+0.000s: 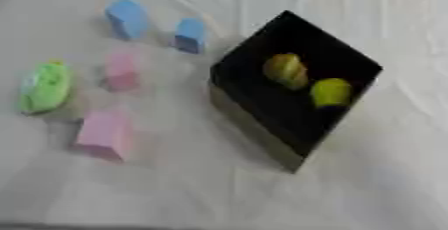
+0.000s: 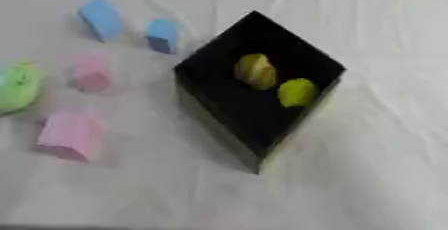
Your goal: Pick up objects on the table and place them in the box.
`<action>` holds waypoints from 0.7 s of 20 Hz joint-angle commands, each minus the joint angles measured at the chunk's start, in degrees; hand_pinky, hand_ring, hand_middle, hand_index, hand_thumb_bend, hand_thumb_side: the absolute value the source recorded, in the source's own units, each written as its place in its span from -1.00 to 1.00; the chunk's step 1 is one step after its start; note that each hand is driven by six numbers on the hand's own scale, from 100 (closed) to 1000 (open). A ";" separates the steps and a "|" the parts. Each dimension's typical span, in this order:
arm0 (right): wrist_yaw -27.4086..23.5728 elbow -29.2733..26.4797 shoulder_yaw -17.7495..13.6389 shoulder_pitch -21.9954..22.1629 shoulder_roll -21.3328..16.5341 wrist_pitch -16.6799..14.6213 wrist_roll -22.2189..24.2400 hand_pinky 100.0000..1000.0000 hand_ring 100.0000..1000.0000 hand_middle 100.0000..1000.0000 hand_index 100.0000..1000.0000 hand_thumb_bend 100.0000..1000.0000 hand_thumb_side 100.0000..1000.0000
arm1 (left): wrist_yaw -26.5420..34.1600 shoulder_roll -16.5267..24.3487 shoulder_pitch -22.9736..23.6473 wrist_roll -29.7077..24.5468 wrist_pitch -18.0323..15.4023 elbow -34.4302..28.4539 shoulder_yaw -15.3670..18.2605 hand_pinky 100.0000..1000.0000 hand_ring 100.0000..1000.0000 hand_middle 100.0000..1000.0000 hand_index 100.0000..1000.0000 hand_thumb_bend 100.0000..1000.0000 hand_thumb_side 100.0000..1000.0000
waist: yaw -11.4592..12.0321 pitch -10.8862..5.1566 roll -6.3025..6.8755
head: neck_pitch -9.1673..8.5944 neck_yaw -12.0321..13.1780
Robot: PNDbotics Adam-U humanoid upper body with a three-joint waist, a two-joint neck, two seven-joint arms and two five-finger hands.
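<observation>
Progress: two of seven objects are in the box, five are left on the table; about a third done, I judge.
Pink blocks: two, the nearer pink block [image 1: 103,135] and the farther pink block [image 1: 122,71], left of the box.
Green object: one [image 1: 44,87], rounded, far left.
Box: black box [image 1: 254,109], holding two yellow-green rounded pieces [image 1: 286,70] [image 1: 331,92].
Blue blocks: two [image 1: 128,18] [image 1: 190,35], farthest.
Hands: neither in view, so fingers cannot be told.

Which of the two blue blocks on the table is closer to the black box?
The smaller blue block, the right-hand one. It sits just off the black box's far-left corner, while the larger blue block lies farther left and farther back.
</observation>
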 commanded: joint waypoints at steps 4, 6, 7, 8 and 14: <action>0.61 -0.80 -0.70 -0.20 -1.50 0.07 -0.18 0.70 0.60 0.08 0.48 -1.00 0.00 | -0.44 2.71 -0.39 -0.71 0.32 -1.04 0.78 0.48 0.55 0.52 0.79 -0.67 -0.34 | -0.12 -0.16 -0.38 | -0.88 -0.51; 0.56 -0.80 -0.69 -0.25 -1.52 0.08 -0.15 0.70 0.60 0.08 0.48 -1.00 0.00 | -0.44 3.00 -0.35 -1.03 0.50 -1.04 0.75 0.48 0.55 0.52 0.78 -0.67 -0.34 | -0.11 -0.18 -0.36 | -0.92 -0.72; 0.54 -0.80 -0.68 -0.28 -1.53 0.08 -0.13 0.69 0.60 0.08 0.48 -1.00 0.00 | -0.41 3.13 -0.31 -1.19 0.59 -1.04 0.71 0.48 0.55 0.52 0.78 -0.68 -0.34 | -0.13 -0.18 -0.35 | -0.94 -0.82; 0.52 -0.80 -0.69 -0.29 -1.54 0.08 -0.12 0.69 0.60 0.08 0.48 -1.00 0.00 | -0.38 3.26 -0.28 -1.35 0.69 -1.04 0.66 0.48 0.55 0.52 0.78 -0.68 -0.34 | -0.14 -0.18 -0.35 | -0.95 -0.90; 0.55 -0.80 -0.60 -0.29 -1.74 0.10 0.03 0.70 0.60 0.08 0.48 -1.00 0.00 | -0.21 5.78 -0.39 -3.59 2.26 -1.04 -0.28 0.48 0.55 0.52 0.78 -0.69 -0.34 | -0.17 -0.15 -0.22 | -1.15 -1.32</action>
